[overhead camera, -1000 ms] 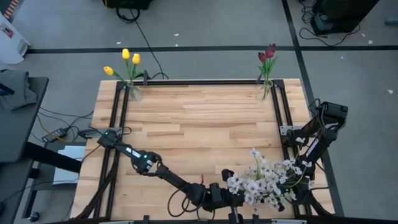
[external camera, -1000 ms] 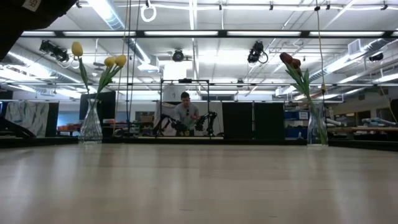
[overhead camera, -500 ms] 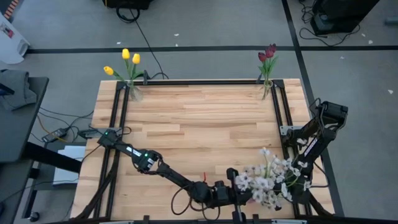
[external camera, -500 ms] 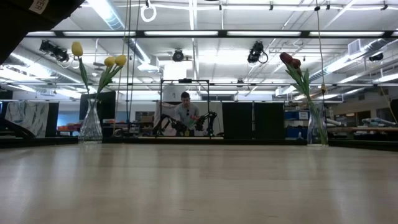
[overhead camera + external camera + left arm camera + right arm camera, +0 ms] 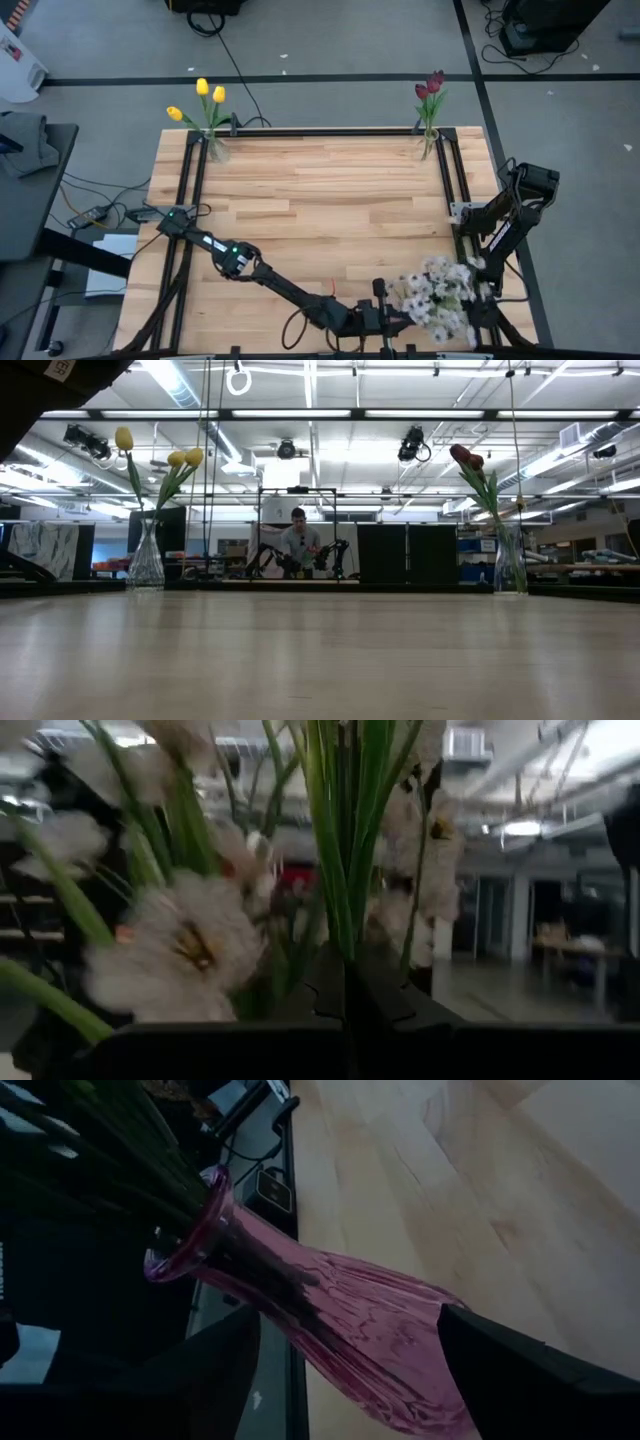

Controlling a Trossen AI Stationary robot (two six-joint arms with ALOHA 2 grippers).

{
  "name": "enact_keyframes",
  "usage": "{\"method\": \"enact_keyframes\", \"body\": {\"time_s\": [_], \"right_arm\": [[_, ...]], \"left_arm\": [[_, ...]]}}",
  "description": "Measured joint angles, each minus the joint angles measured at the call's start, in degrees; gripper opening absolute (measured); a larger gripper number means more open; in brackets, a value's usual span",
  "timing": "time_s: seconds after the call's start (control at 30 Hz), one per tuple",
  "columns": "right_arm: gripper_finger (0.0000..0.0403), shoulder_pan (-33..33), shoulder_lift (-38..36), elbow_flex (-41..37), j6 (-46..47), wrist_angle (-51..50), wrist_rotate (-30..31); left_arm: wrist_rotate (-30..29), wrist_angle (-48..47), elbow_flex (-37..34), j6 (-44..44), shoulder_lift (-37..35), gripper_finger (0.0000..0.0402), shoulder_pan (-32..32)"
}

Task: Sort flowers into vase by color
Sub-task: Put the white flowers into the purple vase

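White blossom spray (image 5: 438,296) at the table's (image 5: 320,200) near right corner, stems clamped in the closed left gripper (image 5: 392,314).
Only the right wrist view shows the pink vase (image 5: 330,1325) between the right gripper's (image 5: 350,1370) wide-spread fingers.

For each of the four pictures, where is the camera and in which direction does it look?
High view: above, straight down; both arms, white blossoms at the near edge.
Low view: table height, level across; no arm; yellow tulips, red tulips.
Left wrist view: on the left gripper, shut on green stems.
Right wrist view: on the right gripper, jaws around a pink vase.
High and low views share both tulip vases.
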Motion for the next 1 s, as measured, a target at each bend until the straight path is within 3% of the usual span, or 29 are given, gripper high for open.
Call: {"method": "enact_keyframes", "body": {"time_s": [0.3,0.53,1.0], "right_arm": [[0.0308,0.2,0.0,0.0,0.0,-1.1,0.1],[0.0300,0.3,0.0,0.0,0.0,-1.5,0.3],[0.0296,0.2,0.0,0.0,0.0,-1.0,0.1]], "left_arm": [[-0.2,-8.8,-1.0,-1.9,0.0,0.0005,-1.7],[-10.5,-5.9,-4.7,-2.6,-0.1,0.0006,-3.1],[-13.8,-3.8,-5.1,-2.0,-0.1,0.0008,-3.1]]}}
